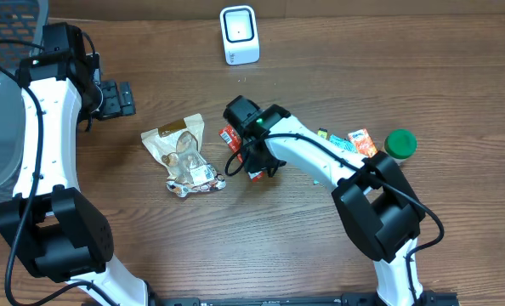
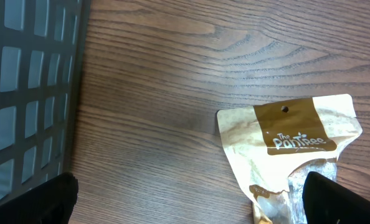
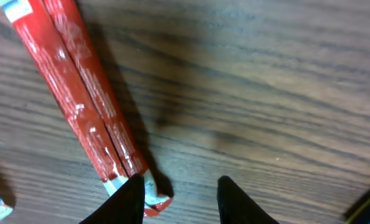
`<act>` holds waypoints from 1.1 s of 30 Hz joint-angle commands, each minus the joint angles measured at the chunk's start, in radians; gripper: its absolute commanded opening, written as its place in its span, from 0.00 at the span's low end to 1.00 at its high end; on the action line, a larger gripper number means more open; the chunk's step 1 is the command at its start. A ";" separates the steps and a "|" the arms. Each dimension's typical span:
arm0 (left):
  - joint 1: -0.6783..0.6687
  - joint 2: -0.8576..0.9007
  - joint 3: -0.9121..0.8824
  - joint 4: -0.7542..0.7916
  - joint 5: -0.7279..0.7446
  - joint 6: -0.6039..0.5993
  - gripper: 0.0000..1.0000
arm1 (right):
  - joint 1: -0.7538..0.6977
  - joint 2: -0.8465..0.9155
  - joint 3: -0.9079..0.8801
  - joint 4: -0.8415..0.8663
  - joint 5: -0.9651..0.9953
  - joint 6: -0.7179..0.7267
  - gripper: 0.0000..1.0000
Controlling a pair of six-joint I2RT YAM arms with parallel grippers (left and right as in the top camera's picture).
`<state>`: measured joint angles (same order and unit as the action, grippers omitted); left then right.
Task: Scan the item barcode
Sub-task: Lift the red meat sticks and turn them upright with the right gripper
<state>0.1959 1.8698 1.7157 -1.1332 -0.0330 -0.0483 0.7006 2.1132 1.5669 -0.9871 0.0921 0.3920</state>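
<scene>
A long red packet [image 3: 85, 99] lies flat on the wooden table, its torn lower end beside my right gripper's left fingertip [image 3: 126, 199]. My right gripper [image 3: 180, 186] is open, with bare wood between the jaws and nothing held. From overhead, the red packet [image 1: 229, 136] sits under the right gripper [image 1: 259, 166] mid-table. The white barcode scanner [image 1: 239, 34] stands at the table's far edge. My left gripper [image 1: 121, 98] hovers open at the left, above the wood beside a beige pouch [image 2: 291, 134]; its jaws [image 2: 185, 208] are spread wide and hold nothing.
A grey basket [image 1: 2, 102] fills the left edge and shows as a grid wall [image 2: 23, 93]. The beige pouch [image 1: 174, 143] with a clear window lies left of the red packet. An orange packet [image 1: 360, 140] and a green-lidded jar [image 1: 400, 143] sit at the right.
</scene>
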 commanded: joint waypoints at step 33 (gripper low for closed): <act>-0.007 -0.019 0.021 0.001 0.007 0.015 1.00 | 0.014 -0.035 -0.093 0.088 -0.093 0.003 0.39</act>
<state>0.1959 1.8698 1.7157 -1.1328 -0.0330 -0.0483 0.7094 2.1105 1.4948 -0.8986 -0.0177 0.3916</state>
